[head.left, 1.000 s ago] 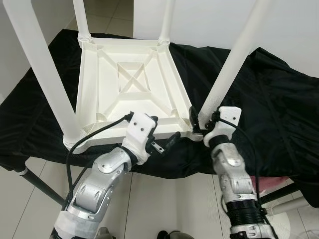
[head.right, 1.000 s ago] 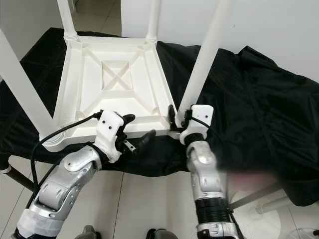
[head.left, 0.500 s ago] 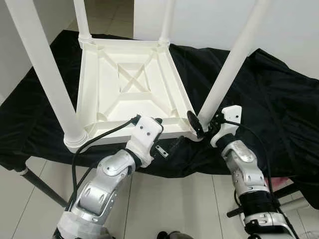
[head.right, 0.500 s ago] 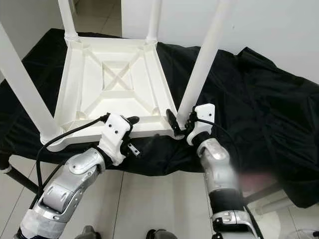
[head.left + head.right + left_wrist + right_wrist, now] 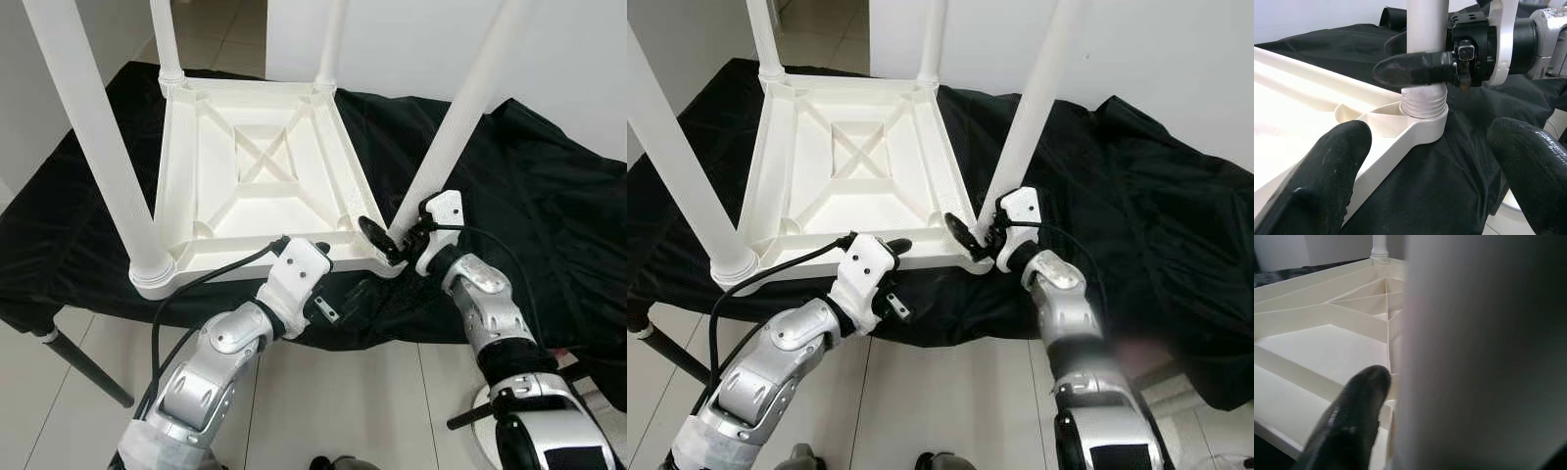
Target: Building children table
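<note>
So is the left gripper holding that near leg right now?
No, the left gripper is open, its fingers apart near the tabletop's front edge, while the right gripper clasps the leg.

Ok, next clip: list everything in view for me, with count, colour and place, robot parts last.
Tabletop: one, white, upside down on the black cloth.
Legs: four, white, standing up from the tabletop's corners.
Cloth: one, black, draped over the work surface.
Floor: pale tiles, below.
Left tool: open, black fingers, near the tabletop's front edge.
Right tool: black fingers around the base of the front right leg.
</note>
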### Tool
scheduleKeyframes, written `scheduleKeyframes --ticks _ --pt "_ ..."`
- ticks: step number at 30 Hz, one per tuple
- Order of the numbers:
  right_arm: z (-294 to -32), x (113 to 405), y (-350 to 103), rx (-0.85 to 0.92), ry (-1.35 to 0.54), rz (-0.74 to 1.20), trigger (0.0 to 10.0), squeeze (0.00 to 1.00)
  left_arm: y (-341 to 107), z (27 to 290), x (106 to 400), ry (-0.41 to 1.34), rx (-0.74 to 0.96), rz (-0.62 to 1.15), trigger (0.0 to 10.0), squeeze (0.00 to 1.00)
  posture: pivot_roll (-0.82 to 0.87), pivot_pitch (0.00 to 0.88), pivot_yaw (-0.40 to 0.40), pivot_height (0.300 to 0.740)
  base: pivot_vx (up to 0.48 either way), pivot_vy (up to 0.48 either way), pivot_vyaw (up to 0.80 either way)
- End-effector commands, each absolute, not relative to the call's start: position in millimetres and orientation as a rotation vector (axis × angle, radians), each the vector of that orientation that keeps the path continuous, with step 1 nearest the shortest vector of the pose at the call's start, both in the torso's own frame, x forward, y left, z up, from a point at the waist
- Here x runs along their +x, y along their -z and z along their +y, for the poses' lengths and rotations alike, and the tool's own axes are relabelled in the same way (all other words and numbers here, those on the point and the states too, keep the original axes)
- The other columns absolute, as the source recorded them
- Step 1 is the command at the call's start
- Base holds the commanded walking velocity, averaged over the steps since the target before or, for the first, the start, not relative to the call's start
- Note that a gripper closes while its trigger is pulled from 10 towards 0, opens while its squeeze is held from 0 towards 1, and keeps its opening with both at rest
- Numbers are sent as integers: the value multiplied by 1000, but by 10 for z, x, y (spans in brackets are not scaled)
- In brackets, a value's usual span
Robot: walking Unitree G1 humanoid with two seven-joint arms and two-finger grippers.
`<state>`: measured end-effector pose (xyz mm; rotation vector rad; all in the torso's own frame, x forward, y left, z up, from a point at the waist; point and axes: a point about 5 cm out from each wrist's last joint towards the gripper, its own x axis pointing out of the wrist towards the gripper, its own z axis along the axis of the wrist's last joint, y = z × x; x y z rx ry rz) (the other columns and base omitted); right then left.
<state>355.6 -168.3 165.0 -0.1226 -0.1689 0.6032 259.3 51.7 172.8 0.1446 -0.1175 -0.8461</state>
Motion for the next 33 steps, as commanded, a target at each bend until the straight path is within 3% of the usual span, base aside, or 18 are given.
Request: scheduleKeyframes --ticks 1,10,11,19,28,33 --pt "-1688 3538 -1550 -145 -641 -124 0 0 -1694 486 2553 877 143 -105 10000 0 70 73 -98 740 0 0 0" --pt "-1713 3515 -1479 -129 -660 -110 0 0 -1694 479 2540 880 140 -105 10000 0 67 78 -96 740 0 0 0" --pt "-1719 3508 -1465 -115 -649 -109 10000 0 -1693 475 2539 881 140 -104 10000 0 66 80 -95 740 0 0 0" --pt "-1721 3549 -1445 -105 -462 -79 10000 0 -1696 481 2548 878 137 -103 10000 0 59 82 -93 740 0 0 0" --pt "-1554 3518 -1523 9 -318 -114 10000 0 -1706 501 2571 867 125 -106 10000 0 51 84 -92 740 0 0 0" --pt "-1358 3397 -1431 108 -133 -79 10000 0 -1718 536 2620 848 116 -106 10000 0 52 93 -97 740 0 0 0"
